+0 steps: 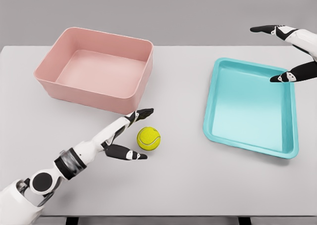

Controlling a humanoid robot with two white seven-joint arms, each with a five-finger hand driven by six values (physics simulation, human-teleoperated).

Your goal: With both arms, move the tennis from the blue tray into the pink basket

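Your left arm comes in from the near left corner and stretches forward and to the right across the pale grey table. Its white-and-black left hand lies low over the tabletop with the fingers spread: the long fingers point to the right, past the near right corner of the basket, and the thumb sticks out nearer to you, under the ball. The small yellow-green tennis ball sits on the bare table in the gap between those fingers and the thumb, just beside both; you cannot tell from this view whether either one touches it. The hand does not close around it.

The ball lies outside both containers. The rounded, pink plastic basket stands on the far left of the table, just beyond the ball. The shallow turquoise-blue plastic tray lies on the right, well apart from the ball.

Your right hand hangs above the far right corner of the tray, fingers spread wide and holding nothing: one black fingertip points left at the far side, another reaches over the tray's far right rim. The right edge of the picture cuts off its palm and the whole right arm, and the left shoulder is cut off in the near left corner.
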